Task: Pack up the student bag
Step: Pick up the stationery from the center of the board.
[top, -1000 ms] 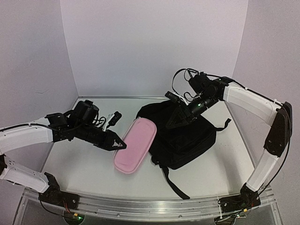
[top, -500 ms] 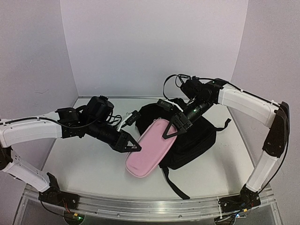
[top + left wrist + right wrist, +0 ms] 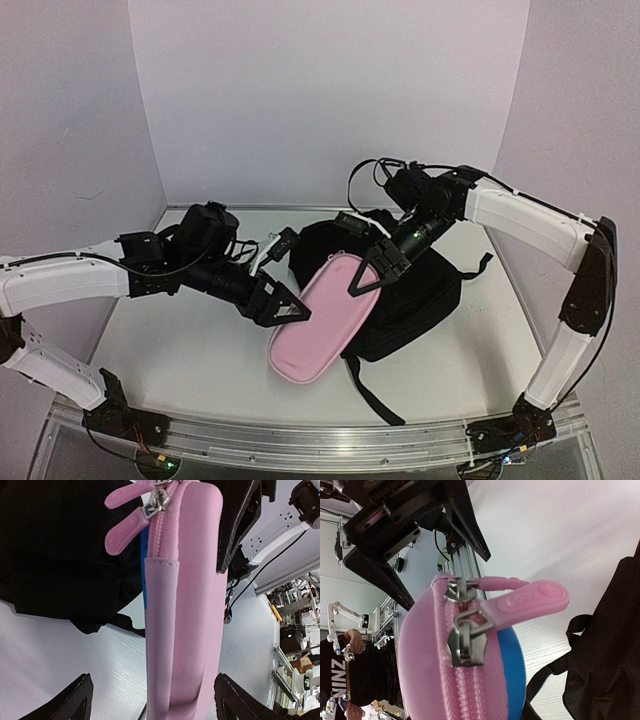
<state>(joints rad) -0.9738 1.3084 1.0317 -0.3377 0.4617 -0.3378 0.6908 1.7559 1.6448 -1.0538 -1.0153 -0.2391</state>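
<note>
The student bag [image 3: 415,290] lies flat on the table at centre right, black with long straps; it also shows in the left wrist view [image 3: 60,545] and the right wrist view [image 3: 615,645]. A pink pencil case [image 3: 318,322] is held tilted in the air at the bag's front left edge. My right gripper [image 3: 368,272] is shut on its upper, zip-pull end [image 3: 470,645], with one finger [image 3: 235,525] pressed to its side. My left gripper [image 3: 292,303] stands open around the case's lower part [image 3: 185,645], its fingers [image 3: 75,702] apart from it. The right gripper's own fingers are hidden in its wrist view.
White walls close the table at the back and both sides. A strap of the bag [image 3: 375,392] trails toward the near edge. Bare tabletop [image 3: 190,350] lies at the left front.
The left gripper carried the pencil case rightward to the bag, then opened and let go. The right gripper came down and closed on the case's upper end.
</note>
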